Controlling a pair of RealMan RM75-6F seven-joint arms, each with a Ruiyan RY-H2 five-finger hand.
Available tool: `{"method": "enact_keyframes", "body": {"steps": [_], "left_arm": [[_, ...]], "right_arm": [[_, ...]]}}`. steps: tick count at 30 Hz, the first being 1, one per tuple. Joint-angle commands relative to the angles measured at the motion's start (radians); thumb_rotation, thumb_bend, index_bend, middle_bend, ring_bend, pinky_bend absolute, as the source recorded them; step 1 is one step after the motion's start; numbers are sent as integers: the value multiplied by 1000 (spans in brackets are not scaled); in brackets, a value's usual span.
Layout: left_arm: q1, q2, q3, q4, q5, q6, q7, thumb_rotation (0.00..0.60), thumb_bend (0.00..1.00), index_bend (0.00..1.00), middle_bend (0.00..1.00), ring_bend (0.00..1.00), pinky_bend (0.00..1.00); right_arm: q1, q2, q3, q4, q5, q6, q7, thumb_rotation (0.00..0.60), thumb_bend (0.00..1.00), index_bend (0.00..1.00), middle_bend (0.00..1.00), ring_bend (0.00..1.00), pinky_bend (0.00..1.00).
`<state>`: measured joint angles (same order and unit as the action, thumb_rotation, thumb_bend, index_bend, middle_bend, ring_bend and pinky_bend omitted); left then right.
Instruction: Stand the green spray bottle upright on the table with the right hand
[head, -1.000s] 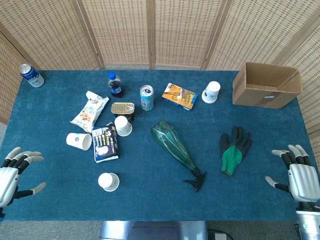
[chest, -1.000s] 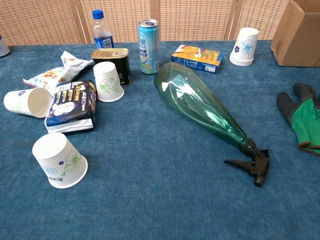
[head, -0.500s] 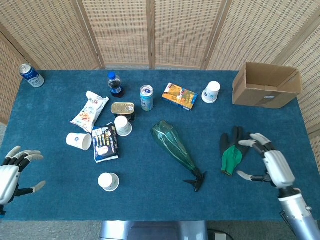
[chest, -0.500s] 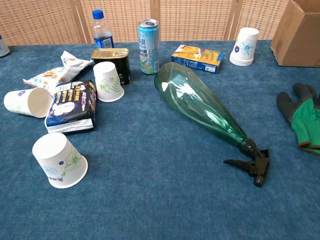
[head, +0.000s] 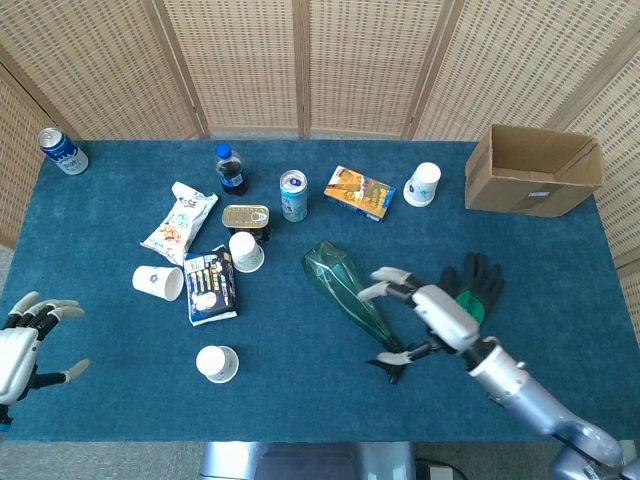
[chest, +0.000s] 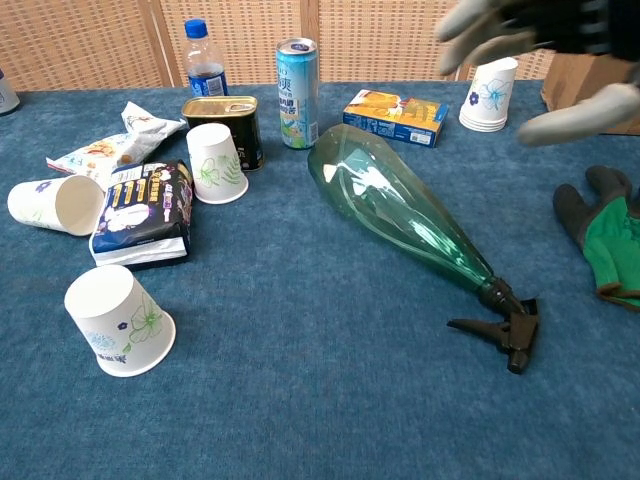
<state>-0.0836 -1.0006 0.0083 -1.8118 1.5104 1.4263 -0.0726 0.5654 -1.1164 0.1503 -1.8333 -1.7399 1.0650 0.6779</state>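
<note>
Green spray bottle (head: 347, 293) lying on its side mid-counter (head: 300, 400), black trigger nozzle (chest: 506, 331) toward the near edge, fat base toward the tall can (chest: 297, 92). Right hand (head: 430, 312) above the bottle's neck end, fingers (head: 378, 274) spread wide, holding nothing; no contact visible. Chest view catches only blurred fingertips at top right, but shows the bottle flat on the cloth. Black-and-green glove (head: 470, 290) just beside the right hand. Left hand (head: 20, 345) seen only in head view, at the near left corner, open and empty.
</note>
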Motion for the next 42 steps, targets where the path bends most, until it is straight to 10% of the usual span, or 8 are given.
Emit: {"method": "enact_keyframes", "body": {"steps": [1,19,42], "left_arm": [[-7,-3,-4,0,-6,-11,5,595,183,307,281,216,50],[-24,-29,-12,65,-45,-54,-44,597,183,301,280,216,52],[-40,-53,-17,133,-43,-75,-106,597,183,297,279,218,52]], "right_arm": [[69,-53,4,-10,-6,-68,-12,600,146,254,312,121,122],[332,-343,90,81,319,-353,-240,600,148,239,311,121,119],[504,-553,112,262,908,-200,-909,600,142,235,313,154,106]]}}
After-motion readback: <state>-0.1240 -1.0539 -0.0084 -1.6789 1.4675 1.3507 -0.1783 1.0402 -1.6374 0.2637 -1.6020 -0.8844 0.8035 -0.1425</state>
